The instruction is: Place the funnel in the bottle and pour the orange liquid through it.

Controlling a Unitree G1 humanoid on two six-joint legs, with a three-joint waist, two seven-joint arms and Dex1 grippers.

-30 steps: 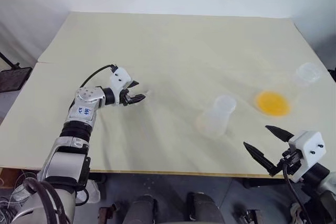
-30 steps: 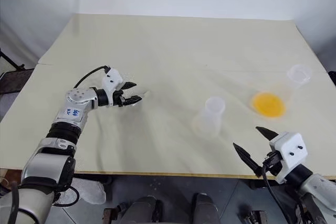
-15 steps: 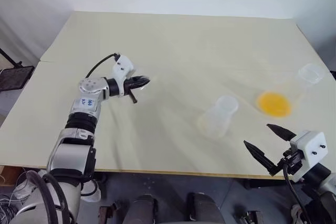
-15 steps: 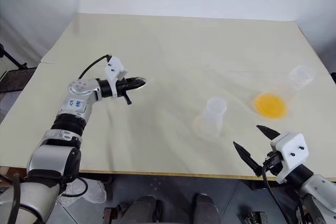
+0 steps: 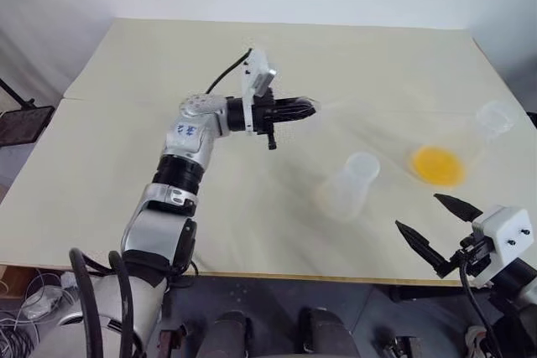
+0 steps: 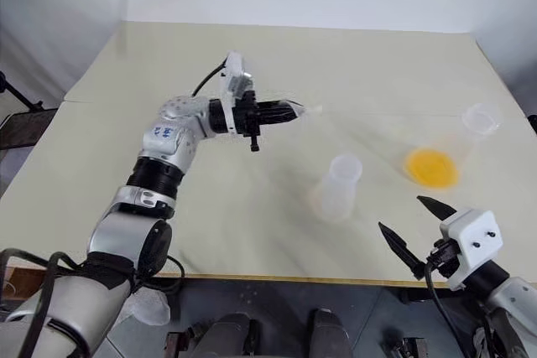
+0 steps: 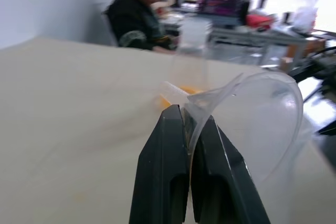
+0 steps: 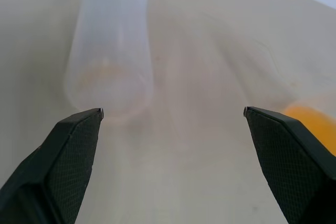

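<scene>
Your left gripper (image 7: 188, 129) pinches the funnel (image 7: 252, 114) by its rim above the table (image 5: 252, 64); your right gripper (image 5: 438, 227) stands wide open, empty, near the bottle (image 5: 348, 184).

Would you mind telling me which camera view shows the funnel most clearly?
The left wrist view: the funnel sits close up, its clear cone rim pinched between the left gripper jaws. In the head views it is only a faint clear shape at the gripper's tip. The right wrist view gives nothing of it that I can make out.
</scene>
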